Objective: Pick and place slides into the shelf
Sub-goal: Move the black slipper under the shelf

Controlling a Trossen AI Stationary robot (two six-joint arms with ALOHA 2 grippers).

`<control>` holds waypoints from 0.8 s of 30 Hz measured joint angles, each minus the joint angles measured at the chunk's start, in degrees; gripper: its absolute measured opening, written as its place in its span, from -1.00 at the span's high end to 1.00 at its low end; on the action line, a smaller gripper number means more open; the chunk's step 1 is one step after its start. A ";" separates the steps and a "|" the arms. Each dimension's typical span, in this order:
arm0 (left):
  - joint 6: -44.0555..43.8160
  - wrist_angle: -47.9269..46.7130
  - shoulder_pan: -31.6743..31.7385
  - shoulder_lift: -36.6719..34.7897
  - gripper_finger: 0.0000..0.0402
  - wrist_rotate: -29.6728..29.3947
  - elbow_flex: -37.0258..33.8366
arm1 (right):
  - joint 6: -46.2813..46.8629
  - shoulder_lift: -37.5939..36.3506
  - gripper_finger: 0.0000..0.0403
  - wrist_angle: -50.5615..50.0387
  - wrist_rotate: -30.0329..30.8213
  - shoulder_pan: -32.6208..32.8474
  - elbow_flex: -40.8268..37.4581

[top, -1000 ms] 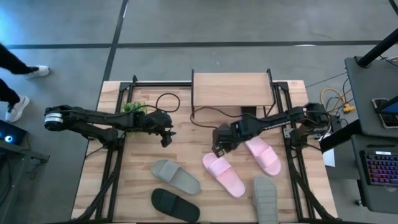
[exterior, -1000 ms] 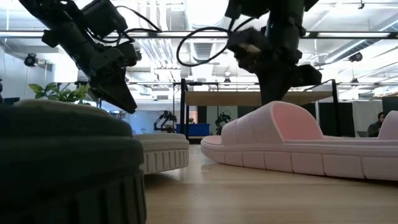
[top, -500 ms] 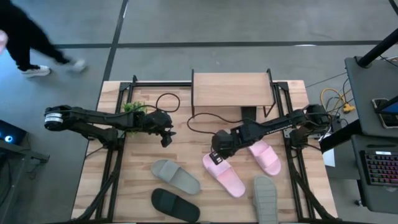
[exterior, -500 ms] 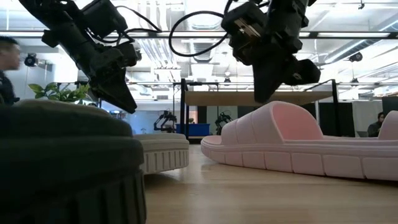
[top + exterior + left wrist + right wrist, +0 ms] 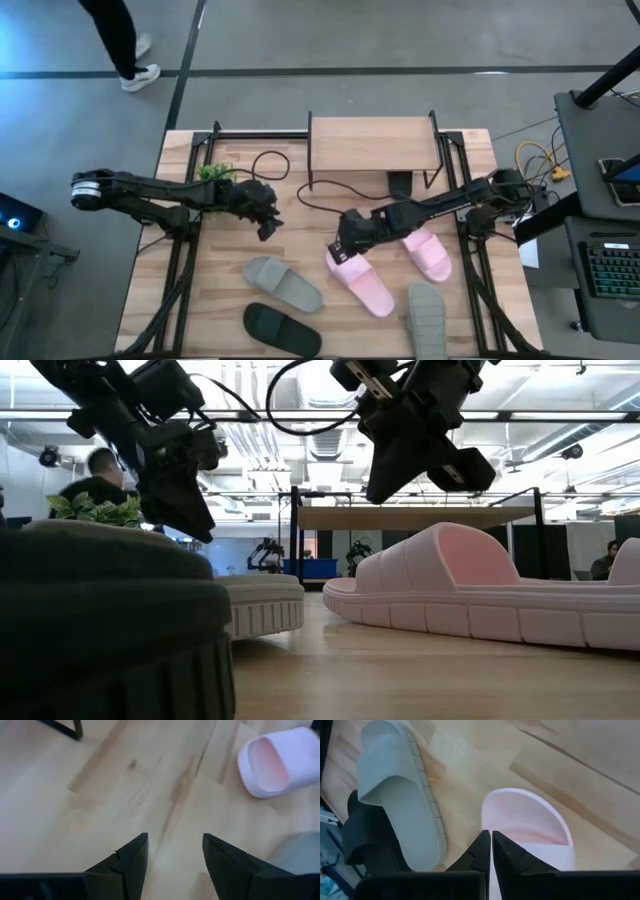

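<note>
Two pale pink slides lie flat on their soles right of the table's middle, one nearer me, one farther right. A light grey slide and a black slide lie near the near edge, and a second grey one lies at the near right. The shelf stands at the far edge with nothing on its top. My right gripper hangs shut above the end of the nearer pink slide, clear of it. My left gripper hovers open over bare wood left of centre.
A small green plant sits at the far left beside the left arm. A black cable loops across the table in front of the shelf. Bare wood lies between the two grippers. A person walks on the floor beyond the table's far left.
My right gripper has moved toward the table's left and near edge, still above the end of the nearer pink slide, and in the low view it has risen and tipped. The slides have stayed put. A person has walked past behind the table.
</note>
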 joint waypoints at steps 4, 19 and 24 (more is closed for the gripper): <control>-5.33 0.13 -0.68 -1.05 0.14 5.43 0.77 | -0.03 0.00 0.95 1.29 0.01 0.54 0.00; -26.01 15.79 -3.22 -9.03 0.14 9.45 1.86 | -3.09 -0.22 0.92 9.20 -0.55 4.88 0.02; -26.87 14.90 -5.16 -11.84 0.14 9.46 0.88 | -2.74 -0.22 0.72 10.65 1.29 6.59 0.02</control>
